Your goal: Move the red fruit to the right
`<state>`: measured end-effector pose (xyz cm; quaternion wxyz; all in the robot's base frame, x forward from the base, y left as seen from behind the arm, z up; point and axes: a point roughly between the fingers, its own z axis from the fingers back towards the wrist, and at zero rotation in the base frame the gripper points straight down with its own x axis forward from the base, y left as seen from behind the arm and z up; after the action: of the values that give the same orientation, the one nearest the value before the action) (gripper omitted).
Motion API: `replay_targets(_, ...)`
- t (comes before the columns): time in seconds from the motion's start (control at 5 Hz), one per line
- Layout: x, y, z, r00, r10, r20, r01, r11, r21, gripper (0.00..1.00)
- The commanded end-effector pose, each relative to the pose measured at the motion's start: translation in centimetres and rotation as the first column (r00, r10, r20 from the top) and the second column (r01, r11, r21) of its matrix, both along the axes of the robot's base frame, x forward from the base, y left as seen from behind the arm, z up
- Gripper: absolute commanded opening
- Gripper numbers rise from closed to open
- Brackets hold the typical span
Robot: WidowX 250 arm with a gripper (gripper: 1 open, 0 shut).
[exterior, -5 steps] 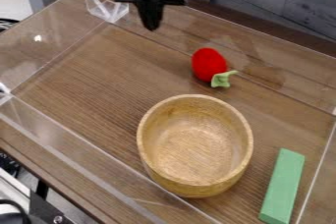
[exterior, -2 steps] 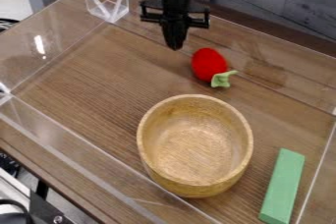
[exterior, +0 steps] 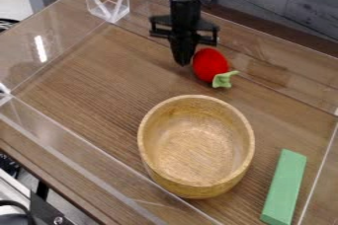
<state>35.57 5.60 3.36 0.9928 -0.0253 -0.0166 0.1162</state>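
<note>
The red fruit (exterior: 211,64), a small strawberry-like toy with a pale green stem pointing right, lies on the wooden tabletop behind the bowl. My black gripper (exterior: 185,61) points straight down just left of the fruit, its tip low near the table and right beside the fruit's left edge. The fingers are pressed together, shut, with nothing between them. Whether the tip touches the fruit I cannot tell.
A round wooden bowl (exterior: 197,145) sits in front of the fruit. A flat green rectangular block (exterior: 284,187) lies at the front right. Clear plastic walls (exterior: 53,41) ring the wooden table (exterior: 93,86).
The gripper has come down and moved right, from the back of the table to just beside the fruit's left side. The fruit, bowl and block have stayed put.
</note>
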Motion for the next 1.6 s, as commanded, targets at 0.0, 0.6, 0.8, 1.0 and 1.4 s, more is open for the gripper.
replay_targets(0.0,1.3,-0.7,0.5,0.999,-0.01,0.036,0.009,1.0,0.006,0.0)
replay_targets(0.6,1.3,-2.3,0.3,0.999,0.036,0.026,-0.035,0.999,-0.026,1.0)
replay_targets(0.8,0.9,-2.6,0.9,0.999,0.036,0.028,-0.035,0.999,-0.04,1.0)
replay_targets(1.0,0.6,-2.9,1.5,0.999,0.034,0.032,-0.032,0.998,-0.051,1.0)
replay_targets(1.4,1.5,-2.3,5.0,0.974,0.22,0.047,-0.216,0.973,-0.077,1.0)
